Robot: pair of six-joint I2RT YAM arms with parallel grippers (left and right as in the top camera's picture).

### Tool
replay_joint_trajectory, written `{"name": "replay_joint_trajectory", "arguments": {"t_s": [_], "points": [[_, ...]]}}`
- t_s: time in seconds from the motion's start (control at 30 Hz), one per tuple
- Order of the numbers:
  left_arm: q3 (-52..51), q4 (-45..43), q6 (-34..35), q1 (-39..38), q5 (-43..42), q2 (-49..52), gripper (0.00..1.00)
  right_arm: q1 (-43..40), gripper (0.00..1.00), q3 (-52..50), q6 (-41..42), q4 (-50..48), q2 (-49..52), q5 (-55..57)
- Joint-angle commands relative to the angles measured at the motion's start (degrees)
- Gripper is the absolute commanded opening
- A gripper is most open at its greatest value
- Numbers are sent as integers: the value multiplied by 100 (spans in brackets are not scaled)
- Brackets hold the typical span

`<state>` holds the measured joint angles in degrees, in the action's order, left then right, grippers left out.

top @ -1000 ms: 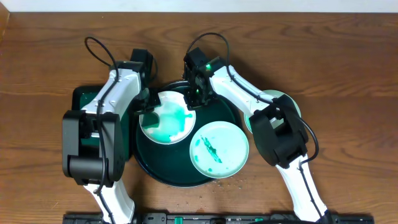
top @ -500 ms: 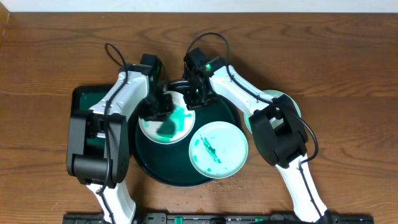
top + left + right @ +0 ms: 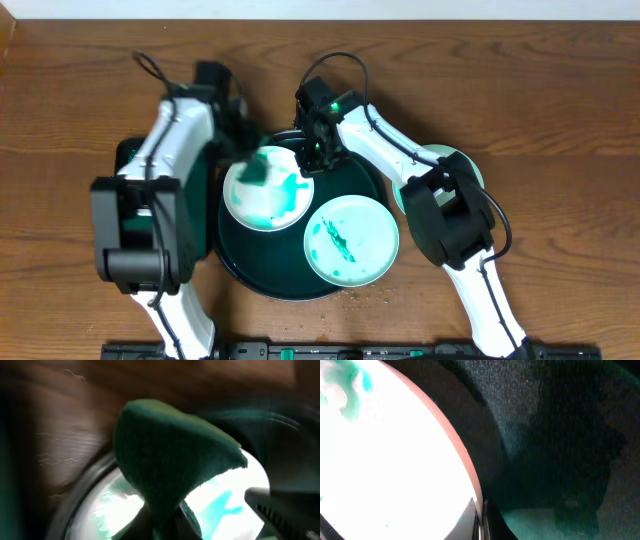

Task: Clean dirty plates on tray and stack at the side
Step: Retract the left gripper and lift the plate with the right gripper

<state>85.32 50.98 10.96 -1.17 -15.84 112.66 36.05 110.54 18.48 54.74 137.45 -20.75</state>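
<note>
A brown wooden surface (image 3: 560,90) fills the view, its grain running left to right, darker streaks mixed with warmer ones. Along its far edge runs a pale strip (image 3: 400,8). A lighter tan edge (image 3: 5,45) shows at the far left corner. Light falls evenly, shadows soft.

Right arm (image 3: 385,150) overhangs tray (image 3: 282,260) — near-left rim free.

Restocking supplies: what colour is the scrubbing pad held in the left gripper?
Dark green; the left wrist view shows the scrubbing pad best.
</note>
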Motion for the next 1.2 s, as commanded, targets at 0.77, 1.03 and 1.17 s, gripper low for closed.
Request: {"name": "replay_joint_trajectory", "arguments": {"t_s": [0.77,1.03,1.17], "points": [[1794,1952,179,1574,778,-92,8,520,1,-155,-894,319,-1655,3200],[1792,1947,177,1574,780,-92,7,1237,1,-155,-890,444,-2229,5930],[1792,1947,179,1574,780,-92,8,1777,1,-155,-890,424,-2304,7731]]}}
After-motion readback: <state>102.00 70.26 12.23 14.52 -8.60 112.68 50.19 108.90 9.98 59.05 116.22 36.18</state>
